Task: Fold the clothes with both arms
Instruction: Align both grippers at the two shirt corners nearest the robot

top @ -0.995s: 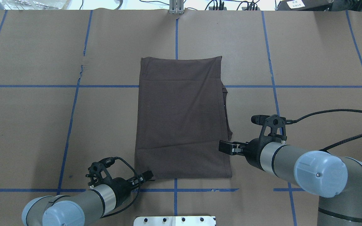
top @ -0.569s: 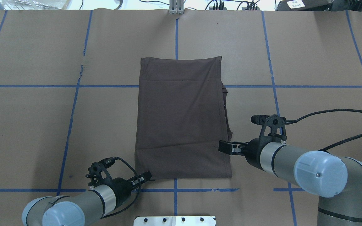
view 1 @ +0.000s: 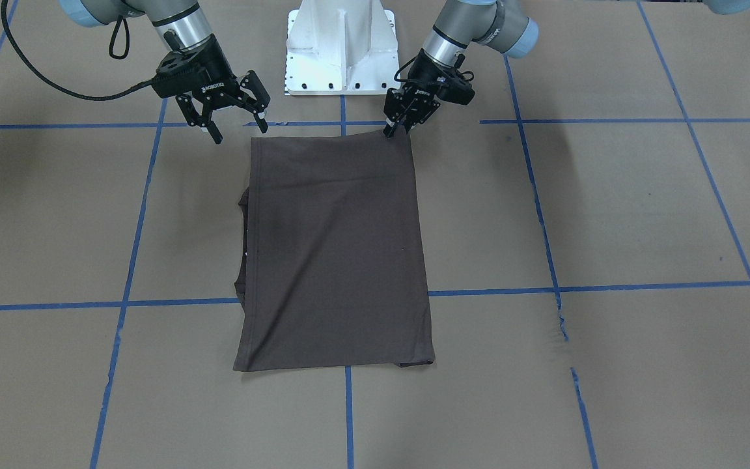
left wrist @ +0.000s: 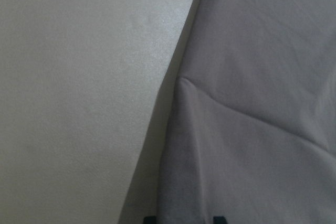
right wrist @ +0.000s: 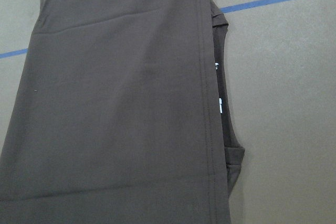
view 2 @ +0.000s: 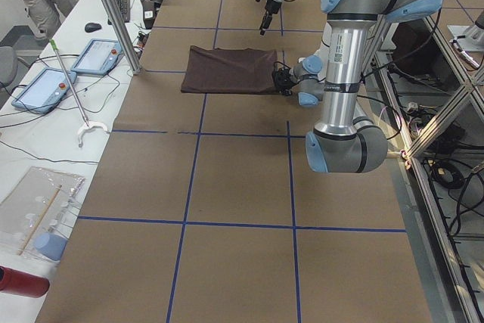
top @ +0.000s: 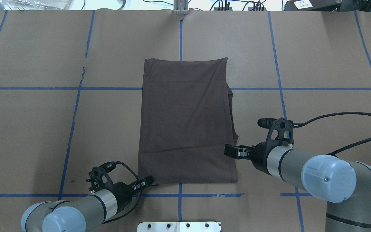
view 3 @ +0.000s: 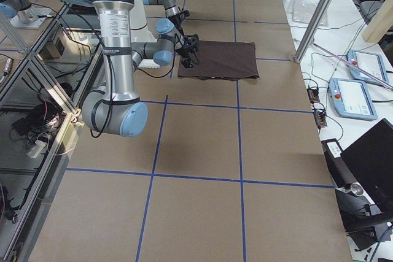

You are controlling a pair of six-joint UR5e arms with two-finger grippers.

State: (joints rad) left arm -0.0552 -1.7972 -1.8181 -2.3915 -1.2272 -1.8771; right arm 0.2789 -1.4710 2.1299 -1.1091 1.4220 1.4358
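Left hand [view 1: 393,128] is closing on T-shirt [view 1: 336,247] corner; right hand [view 1: 239,129], spread, hovers near side edge.

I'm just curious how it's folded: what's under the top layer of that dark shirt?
Lower layers of the T-shirt peek out along one side edge, with small white labels. Everything else beneath is hidden by the fabric on top.

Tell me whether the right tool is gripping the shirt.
No: in the front view the right tool hangs wide open by the shirt corner, its fingers spread with no cloth between them.
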